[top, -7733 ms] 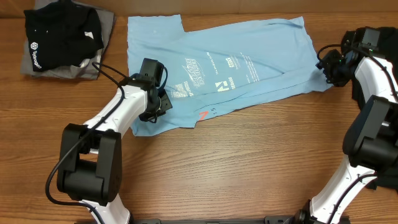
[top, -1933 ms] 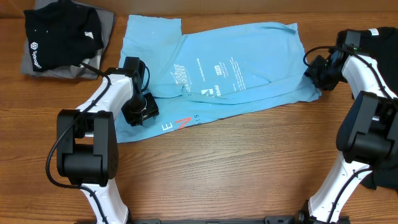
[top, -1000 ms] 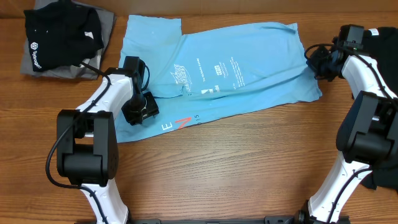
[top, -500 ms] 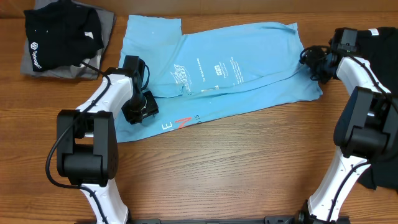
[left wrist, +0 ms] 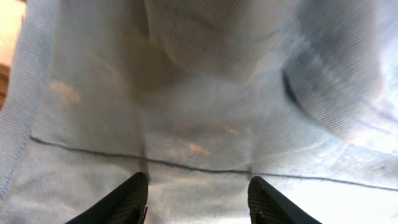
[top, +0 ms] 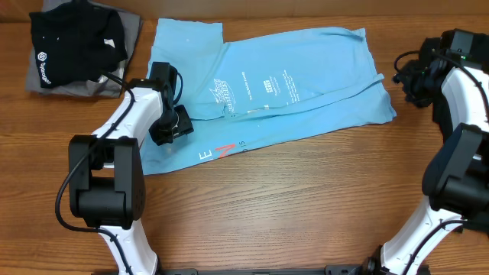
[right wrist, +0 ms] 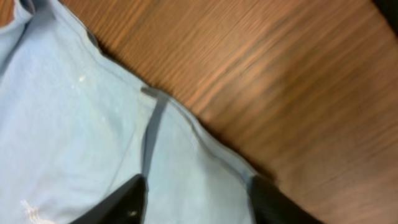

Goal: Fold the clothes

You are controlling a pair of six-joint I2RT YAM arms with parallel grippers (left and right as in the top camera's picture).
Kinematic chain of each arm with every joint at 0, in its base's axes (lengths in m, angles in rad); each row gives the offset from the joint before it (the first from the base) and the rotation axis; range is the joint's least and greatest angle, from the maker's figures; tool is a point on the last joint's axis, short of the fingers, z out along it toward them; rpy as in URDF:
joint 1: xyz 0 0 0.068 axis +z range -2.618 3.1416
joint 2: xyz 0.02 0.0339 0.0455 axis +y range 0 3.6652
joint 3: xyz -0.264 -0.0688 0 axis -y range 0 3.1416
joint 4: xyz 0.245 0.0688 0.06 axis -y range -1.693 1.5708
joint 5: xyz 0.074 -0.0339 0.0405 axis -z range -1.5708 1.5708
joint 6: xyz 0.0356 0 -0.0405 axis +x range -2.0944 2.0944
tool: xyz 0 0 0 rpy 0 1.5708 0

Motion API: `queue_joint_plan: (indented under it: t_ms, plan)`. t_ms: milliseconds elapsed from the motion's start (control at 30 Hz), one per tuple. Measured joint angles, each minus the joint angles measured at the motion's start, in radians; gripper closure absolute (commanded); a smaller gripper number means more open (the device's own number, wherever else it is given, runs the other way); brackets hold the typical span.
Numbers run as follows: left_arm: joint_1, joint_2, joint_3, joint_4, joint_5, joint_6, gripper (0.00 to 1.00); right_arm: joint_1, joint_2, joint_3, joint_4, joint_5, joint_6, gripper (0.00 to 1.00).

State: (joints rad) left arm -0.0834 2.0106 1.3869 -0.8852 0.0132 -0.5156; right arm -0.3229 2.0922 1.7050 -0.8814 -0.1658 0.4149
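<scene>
A light blue T-shirt [top: 290, 84] with white print and red lettering lies spread flat across the far half of the table. My left gripper [top: 174, 128] is low over its left part. In the left wrist view that gripper [left wrist: 196, 186] stands open, with blue cloth [left wrist: 205, 93] and a dark seam filling the picture. My right gripper [top: 403, 80] hovers just off the shirt's right edge. In the right wrist view it [right wrist: 196, 186] is open, with nothing between its fingers, above the shirt's hem [right wrist: 186, 118] and bare wood.
A folded black T-shirt [top: 76, 42] lies on a grey one [top: 131, 30] at the back left corner. The wooden table [top: 290, 206] runs toward the front, where both arm bases stand.
The right gripper has let go of the shirt's right edge and drawn away to the right. The left gripper has shifted slightly left over the cloth. The shirt lies still.
</scene>
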Motion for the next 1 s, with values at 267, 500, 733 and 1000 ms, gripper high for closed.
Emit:
queue_joint_plan:
  t_ms: [267, 500, 733, 1000]
  plan:
    - [0.000, 0.000, 0.003, 0.006, -0.004, 0.002, 0.44, 0.059, -0.004, -0.002, -0.048, 0.003, -0.012, 0.72]
    - [0.000, 0.000, 0.003, 0.010, -0.017, 0.002, 0.44, 0.098, -0.004, -0.108, 0.046, 0.009, -0.016, 0.75]
    - [0.000, 0.000, 0.003, 0.010, -0.037, 0.002, 0.44, 0.093, -0.003, -0.221, 0.129, 0.047, -0.017, 0.82]
    - [0.000, 0.000, 0.003, 0.002, -0.042, 0.003, 0.59, 0.093, -0.002, -0.272, 0.178, 0.069, -0.017, 0.96]
